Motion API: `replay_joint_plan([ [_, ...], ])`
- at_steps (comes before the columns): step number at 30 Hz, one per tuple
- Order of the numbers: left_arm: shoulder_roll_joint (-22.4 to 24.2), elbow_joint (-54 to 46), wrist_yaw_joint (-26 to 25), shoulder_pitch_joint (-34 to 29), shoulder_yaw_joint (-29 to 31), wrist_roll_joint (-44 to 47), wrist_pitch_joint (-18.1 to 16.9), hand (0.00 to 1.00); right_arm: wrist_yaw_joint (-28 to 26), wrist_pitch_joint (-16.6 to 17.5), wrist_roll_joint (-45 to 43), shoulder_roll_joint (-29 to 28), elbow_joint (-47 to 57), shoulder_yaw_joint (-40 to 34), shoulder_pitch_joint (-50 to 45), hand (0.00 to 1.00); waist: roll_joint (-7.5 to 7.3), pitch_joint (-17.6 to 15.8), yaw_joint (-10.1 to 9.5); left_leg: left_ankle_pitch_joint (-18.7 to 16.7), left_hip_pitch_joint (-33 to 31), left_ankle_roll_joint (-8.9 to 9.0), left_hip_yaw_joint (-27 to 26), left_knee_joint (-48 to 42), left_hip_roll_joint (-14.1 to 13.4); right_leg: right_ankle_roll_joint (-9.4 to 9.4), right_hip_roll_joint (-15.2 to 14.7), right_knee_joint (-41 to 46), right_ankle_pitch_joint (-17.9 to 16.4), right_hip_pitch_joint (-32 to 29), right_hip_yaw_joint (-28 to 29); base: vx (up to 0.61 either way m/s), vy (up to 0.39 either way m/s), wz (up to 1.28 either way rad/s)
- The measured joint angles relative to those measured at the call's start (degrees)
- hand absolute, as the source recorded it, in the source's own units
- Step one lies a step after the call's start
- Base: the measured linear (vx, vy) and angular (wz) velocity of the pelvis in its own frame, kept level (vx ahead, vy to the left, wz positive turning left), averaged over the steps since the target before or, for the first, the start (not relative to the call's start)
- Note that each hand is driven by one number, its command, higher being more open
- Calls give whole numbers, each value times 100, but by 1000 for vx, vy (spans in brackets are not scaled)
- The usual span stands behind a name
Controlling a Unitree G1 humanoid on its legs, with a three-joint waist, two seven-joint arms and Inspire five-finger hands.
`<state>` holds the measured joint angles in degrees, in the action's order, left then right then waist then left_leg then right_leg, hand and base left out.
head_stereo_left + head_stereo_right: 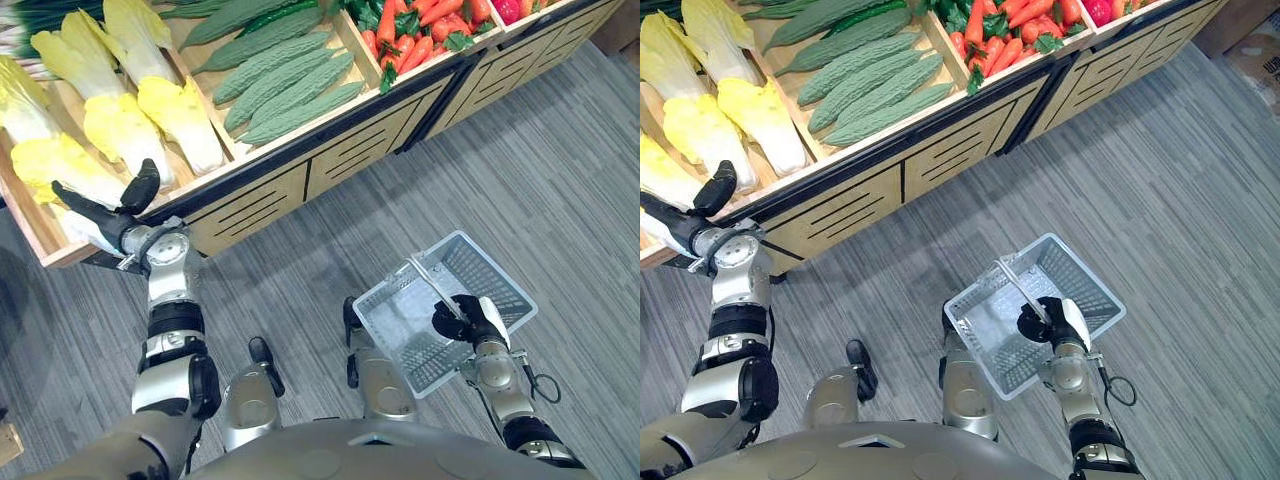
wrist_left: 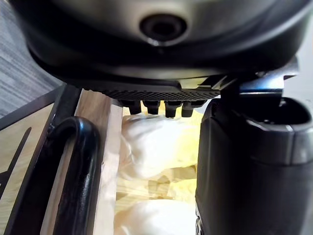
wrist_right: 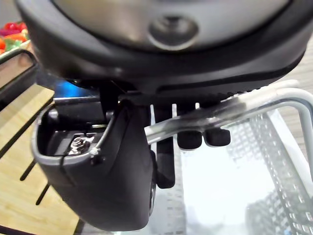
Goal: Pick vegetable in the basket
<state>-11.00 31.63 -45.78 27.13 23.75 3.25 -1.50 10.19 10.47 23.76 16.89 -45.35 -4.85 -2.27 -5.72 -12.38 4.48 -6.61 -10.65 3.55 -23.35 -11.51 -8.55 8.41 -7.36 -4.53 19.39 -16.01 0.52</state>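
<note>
Closest to the robot, at about 5 o'clock, the right hand [image 1: 470,320] holds a see-through plastic basket [image 1: 500,270] over the grey floor [image 1: 540,170]. Its fingers [image 3: 190,139] are curled round the thin handle [image 1: 432,285] that goes across the top of the basket, and the thumb sits on the other side of the bar.

Further out, at about 9 o'clock, the left hand [image 1: 105,215] reaches over the front edge of a wooden stand [image 1: 330,150]. Its fingers [image 1: 75,197] are stretched out straight and close together, and its thumb [image 1: 140,185] sticks up, away from them. The hand is at the white end of a yellow cabbage [image 1: 60,165]. I cannot tell if it touches it.

More yellow cabbages [image 1: 150,100] lie in the same box, at 10 o'clock. Past them, at 12 o'clock, is a box of bumpy green gourds [image 1: 290,85]. Furthest away, at 1 o'clock, is a pile of orange carrots [image 1: 410,40].
</note>
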Motion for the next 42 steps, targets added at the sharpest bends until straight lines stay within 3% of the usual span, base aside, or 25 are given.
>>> replay_joint_plan([
  [4,-296,297,-4,133,221,168,-96,100,-12,3,-2,86,-4,112,42,0,-51,-27,28,100,26,81,-2,135,-16,-10,59,0,-23,-93,152,-4,-3,-13],
  [5,-411,414,1,265,309,180,-88,100,-14,7,-2,92,-4,125,-2,0,-175,-24,45,196,31,149,-20,171,50,-65,20,-1,-391,-63,148,-16,-39,1],
  [7,-539,544,18,346,395,189,-97,100,-23,10,-2,118,-19,161,14,0,-236,-49,40,246,49,215,-31,224,45,-173,11,-3,-546,-97,169,-34,-77,-3],
  [11,-824,970,48,523,552,195,-94,100,-29,16,-7,179,-19,168,-49,0,-259,-61,49,437,212,351,-102,486,3,-196,97,-3,-564,-83,175,-21,-56,-9],
  [19,-1256,1758,313,974,788,370,-91,100,-111,54,-57,358,-19,260,-120,0,-272,-73,37,433,203,350,-132,475,-1,-176,97,-3,-549,-101,153,-1,-3,-1],
  [38,-1482,2158,442,1414,805,366,-95,100,-127,169,-169,366,-2,435,151,0,-327,-249,-13,632,151,407,-138,786,46,-197,82,-3,-564,-267,113,0,-1,0],
  [39,-1491,2183,466,1434,811,366,-95,0,-127,169,-170,371,-2,435,154,0,-335,-281,-19,633,165,406,-140,791,49,-197,81,-4,-564,-255,116,0,0,0],
  [42,-1535,2241,538,1486,932,449,-112,0,-142,169,-170,373,-2,435,156,0,-348,-299,-35,700,244,425,-146,956,96,-197,76,-5,-564,-257,124,-3,5,-2],
])
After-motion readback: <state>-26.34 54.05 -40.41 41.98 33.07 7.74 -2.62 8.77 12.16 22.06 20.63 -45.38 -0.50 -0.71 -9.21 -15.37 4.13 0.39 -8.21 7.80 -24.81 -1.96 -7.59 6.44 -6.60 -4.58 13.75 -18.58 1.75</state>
